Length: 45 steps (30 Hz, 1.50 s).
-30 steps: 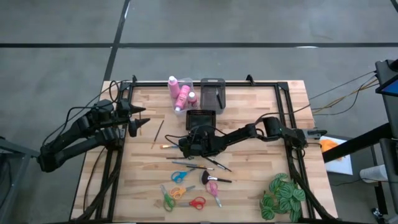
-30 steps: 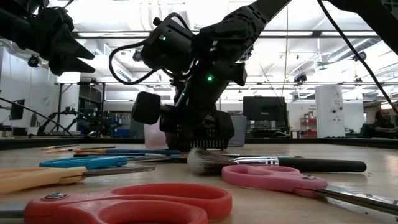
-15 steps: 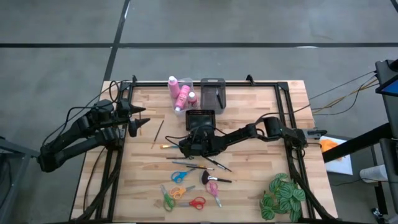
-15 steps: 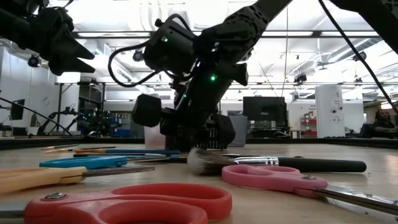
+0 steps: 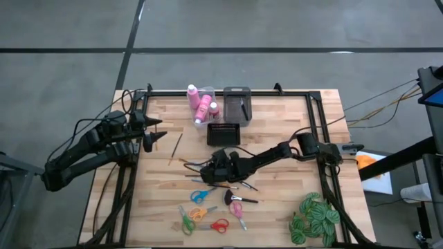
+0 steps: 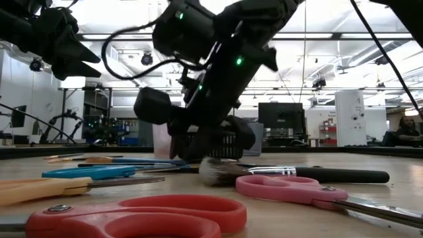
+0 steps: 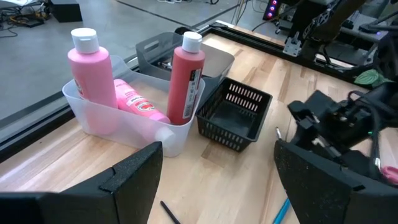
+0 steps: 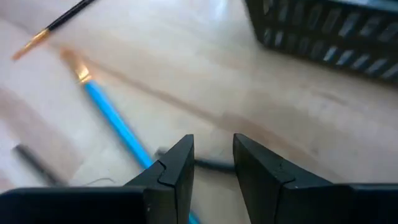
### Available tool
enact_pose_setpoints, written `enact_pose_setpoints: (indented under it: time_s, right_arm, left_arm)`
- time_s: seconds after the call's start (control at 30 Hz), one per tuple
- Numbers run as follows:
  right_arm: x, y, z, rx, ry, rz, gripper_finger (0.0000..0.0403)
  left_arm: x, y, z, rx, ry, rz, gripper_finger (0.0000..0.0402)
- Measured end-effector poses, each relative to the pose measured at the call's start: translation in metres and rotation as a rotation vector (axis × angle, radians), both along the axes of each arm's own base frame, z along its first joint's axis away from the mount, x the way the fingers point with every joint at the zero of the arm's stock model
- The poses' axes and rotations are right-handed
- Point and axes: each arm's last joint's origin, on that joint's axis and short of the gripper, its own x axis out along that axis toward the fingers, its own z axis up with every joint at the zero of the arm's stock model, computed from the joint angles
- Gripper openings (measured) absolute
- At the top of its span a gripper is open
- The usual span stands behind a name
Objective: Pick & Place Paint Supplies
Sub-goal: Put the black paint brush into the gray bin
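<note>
Progress: 3 pink bottles (image 7: 118,93) already sit in the clear bin (image 7: 87,118), upper middle of the high view. Black basket (image 5: 223,133) just below it looks empty (can't see its floor well). Left to do: brushes and scissors (image 5: 199,196) lie scattered mid to lower centre.

My right gripper (image 5: 216,168) is low over the blue-handled brush (image 8: 115,124), thin, gold ferrule; fingers narrowly parted, nothing pinched that I can see. Left gripper (image 5: 154,131) waits at the left edge, fingers spread wide.
</note>
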Motion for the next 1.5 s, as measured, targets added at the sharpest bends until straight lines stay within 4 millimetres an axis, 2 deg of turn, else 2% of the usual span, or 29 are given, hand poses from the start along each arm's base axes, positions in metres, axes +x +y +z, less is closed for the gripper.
enact_pose_setpoints:
  time_s: [0.37,0.47,0.63,0.87,1.13,1.2,1.37,1.5]
  right_arm:
    - [-0.021,0.025,0.012,0.057,0.083,-0.011,0.0109]
    - [-0.026,0.024,0.021,0.037,0.112,-0.016,0.0109]
    - [-0.034,0.02,0.046,-0.045,0.15,0.029,0.0109]
    - [-0.045,0.007,0.096,-0.165,0.276,0.352,0.0109]
    - [-0.053,-0.026,0.137,-0.177,0.297,0.774,0.0109]
    - [-0.053,-0.031,0.142,-0.185,0.281,0.852,0.0109]
    - [-0.049,-0.036,0.14,-0.166,0.245,1.061,0.0109]
    - [-0.042,-0.036,0.131,-0.134,0.201,1.091,0.0109]
  left_arm:
    - [0.0,0.0,0.0,0.0,0.0,0.0,0.0311]
    - [0.0,0.0,0.0,0.0,0.0,0.0,0.0311]
    - [0.0,0.0,0.0,0.0,0.0,0.0,0.0311]
    - [0.0,0.0,0.0,0.0,0.0,0.0,0.0311]
    - [0.0,0.0,0.0,0.0,0.0,-0.001,0.0311]
    - [0.0,0.0,0.0,0.0,0.0,0.0,0.0311]
    - [0.0,0.0,0.0,0.0,0.0,0.0,0.0311]
    - [0.0,0.0,0.0,0.0,0.0,0.0,0.0311]
